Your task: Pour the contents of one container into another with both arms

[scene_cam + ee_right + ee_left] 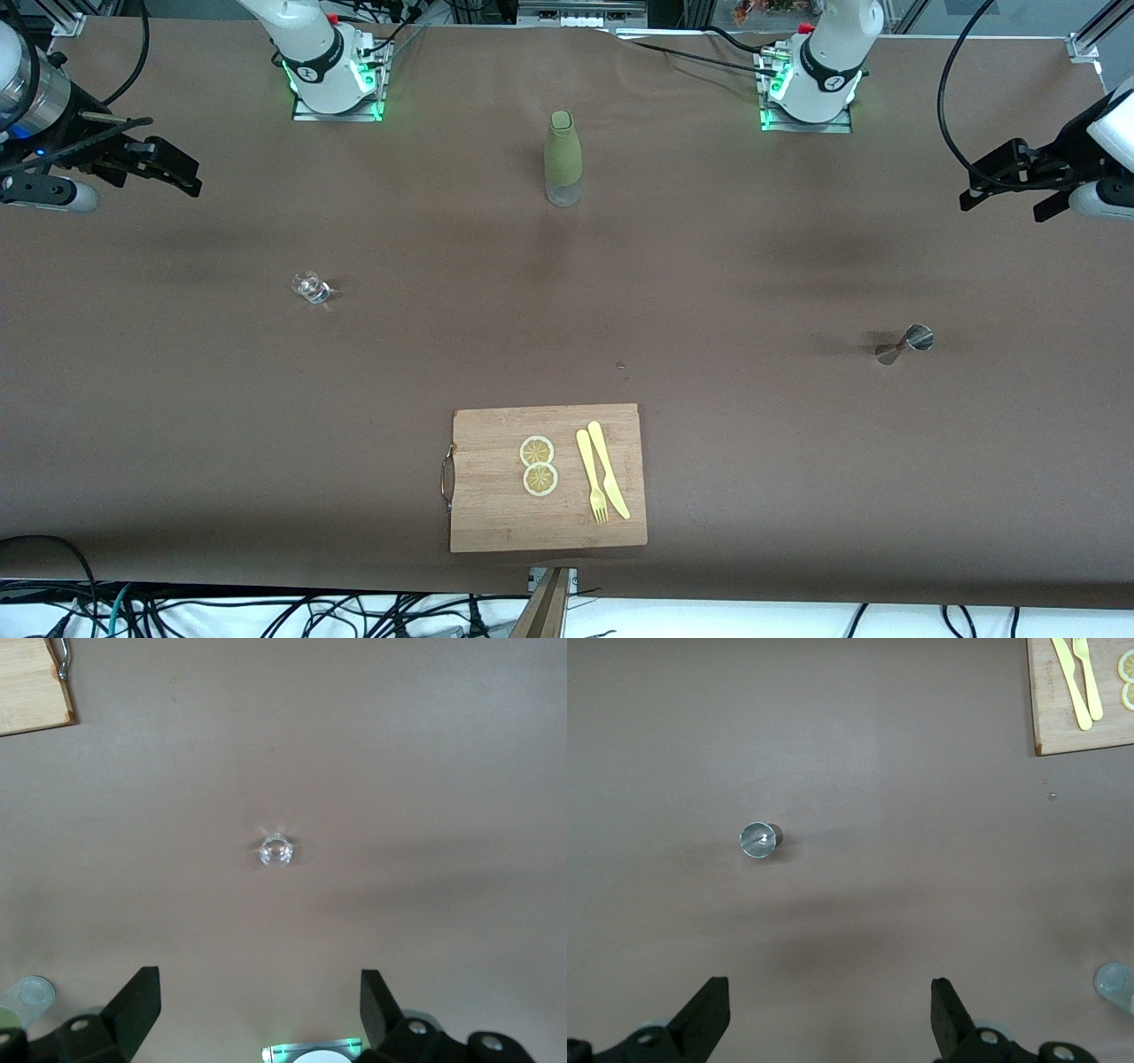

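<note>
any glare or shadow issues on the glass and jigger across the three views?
Front view: the glass cup is mostly glints with faint edges; the jigger casts a soft shadow toward the right arm's end. Left wrist view: a bright highlight sits in the jigger's bowl, with diffuse dark patches on the table. Right wrist view: the cup shows only as sparkle.

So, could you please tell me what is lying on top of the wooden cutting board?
On the wooden cutting board lie two lemon slices, a yellow fork and a yellow knife. Whatever lies beneath them is hidden.
</note>
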`<state>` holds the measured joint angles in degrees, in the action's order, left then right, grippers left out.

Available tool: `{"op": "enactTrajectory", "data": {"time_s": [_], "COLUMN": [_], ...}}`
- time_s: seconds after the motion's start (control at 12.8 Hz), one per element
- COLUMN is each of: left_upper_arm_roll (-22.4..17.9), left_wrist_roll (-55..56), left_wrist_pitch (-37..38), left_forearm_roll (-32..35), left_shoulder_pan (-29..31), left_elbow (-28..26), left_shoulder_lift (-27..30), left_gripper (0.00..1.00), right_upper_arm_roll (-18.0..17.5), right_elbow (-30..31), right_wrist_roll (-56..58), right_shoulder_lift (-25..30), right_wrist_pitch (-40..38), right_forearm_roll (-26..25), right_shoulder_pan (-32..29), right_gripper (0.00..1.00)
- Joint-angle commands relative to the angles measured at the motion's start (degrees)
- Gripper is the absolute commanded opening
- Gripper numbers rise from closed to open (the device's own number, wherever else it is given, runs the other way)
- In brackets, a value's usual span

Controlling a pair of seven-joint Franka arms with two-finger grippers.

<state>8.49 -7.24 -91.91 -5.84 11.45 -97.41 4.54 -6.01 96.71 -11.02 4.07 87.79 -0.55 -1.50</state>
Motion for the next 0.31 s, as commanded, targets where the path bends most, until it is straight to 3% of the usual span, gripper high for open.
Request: {"op": "enactTrajectory", "data": {"time_s": [0.0, 0.23], "left_upper_arm_roll": [0.04, 0.73], "left_wrist_roll": [0.56, 0.65], "left_wrist_pitch": [1.2, 0.77], "left_forearm_roll": [1.89, 6.35], "left_shoulder_pan": [0.24, 0.07], "left_elbow": [1.78, 1.87], "left_shoulder_lift": [-0.76, -0.59], "left_gripper": [1.0, 1.0], "right_upper_arm_roll": [-0.32, -0.32], "right_elbow": [-0.47, -0.47], "right_wrist_roll": [-0.32, -0.32], "right_shoulder_lift": [-0.12, -0.12], "right_wrist_pitch": [-0.07, -0.07], "right_forearm_roll": [-0.68, -0.68], "right_shoulder_pan": [-0.26, -0.34], "right_gripper": [1.0, 1.0]}}
